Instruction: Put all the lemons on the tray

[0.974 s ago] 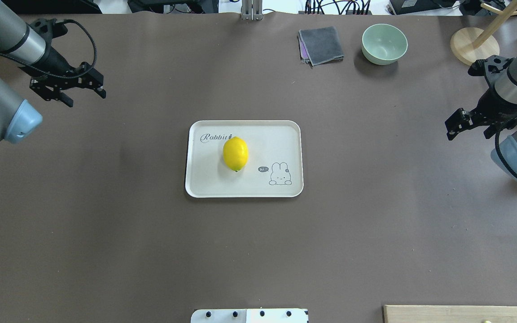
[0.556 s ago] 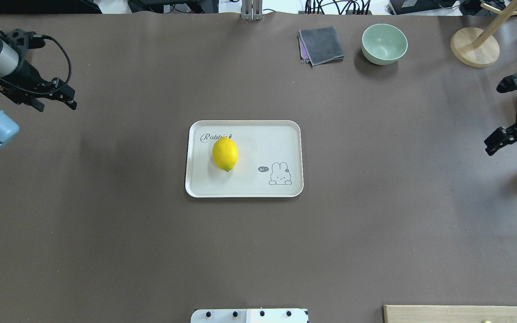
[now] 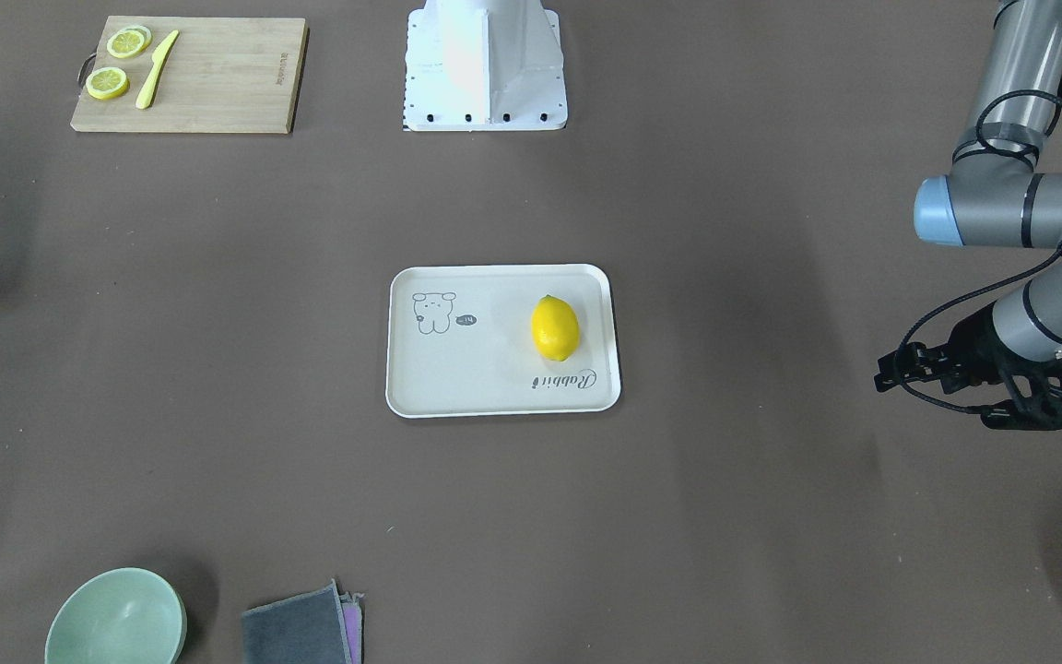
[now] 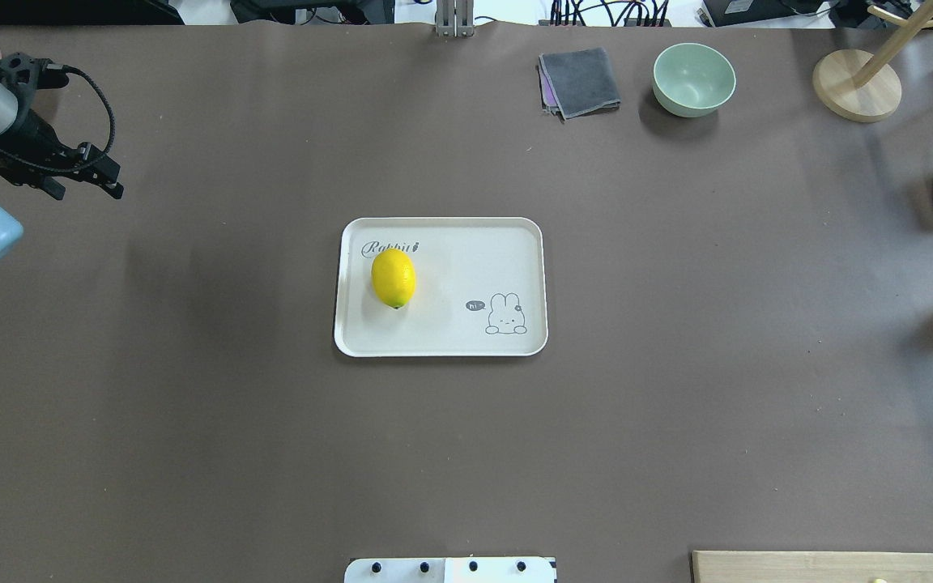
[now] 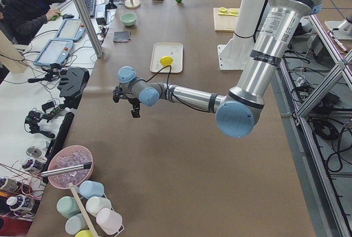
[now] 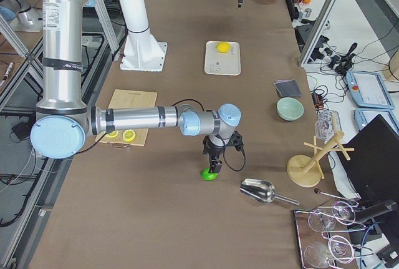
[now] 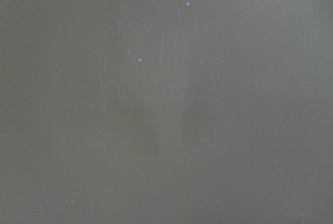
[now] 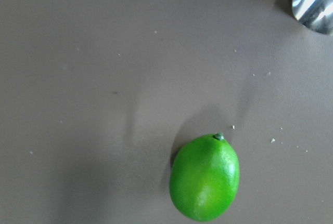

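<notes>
Currently the yellow lemon (image 4: 394, 278) lies on the tray (image 4: 450, 340); the green lemon (image 8: 204, 178) rests on the table (image 4: 677, 421) under the right gripper (image 6: 212, 160), jaws open; the left gripper (image 4: 86, 193) hangs spread, empty. Treat the green fruit as probably rigid, glossy, roll-prone: grip across its waist. Only the right wrist view shows it whole; overhead catches a sliver

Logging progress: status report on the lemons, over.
Left gripper open, empty. Right gripper above green lemon, jaws open. Yellow lemon on tray. Metal scoop near green lemon, apart.
</notes>
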